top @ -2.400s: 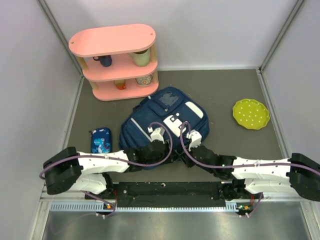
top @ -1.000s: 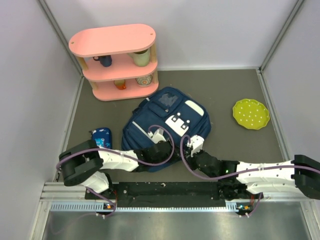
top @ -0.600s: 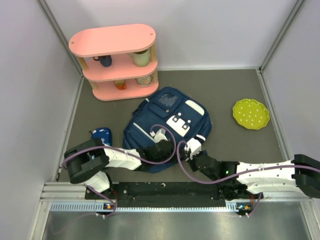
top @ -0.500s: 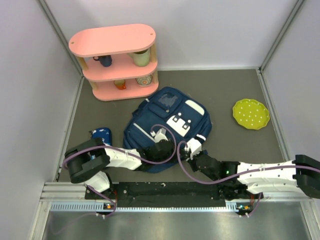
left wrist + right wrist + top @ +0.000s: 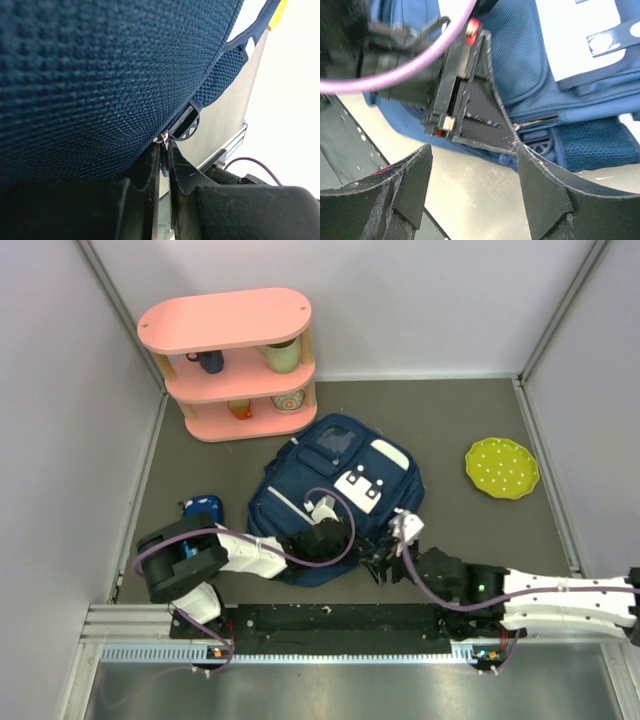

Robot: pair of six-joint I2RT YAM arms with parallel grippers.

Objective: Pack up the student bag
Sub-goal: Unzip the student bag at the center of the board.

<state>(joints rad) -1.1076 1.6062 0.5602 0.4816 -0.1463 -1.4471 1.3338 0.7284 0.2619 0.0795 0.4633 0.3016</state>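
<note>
Pinching student bag (image 5: 290,490) zipper pull (image 5: 184,125) in closed left gripper (image 5: 161,150) jaws, right gripper (image 5: 472,165) jaws open and empty; opening stage only, pencil case (image 5: 203,508) unpacked on counter (image 5: 450,410).

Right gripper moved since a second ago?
Yes. The right gripper has risen a little, staying close to the student bag.

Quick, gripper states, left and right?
Left gripper: closed, pinching what looks like a zipper pull at the student bag edge.
Right gripper: open, holding nothing.
</note>
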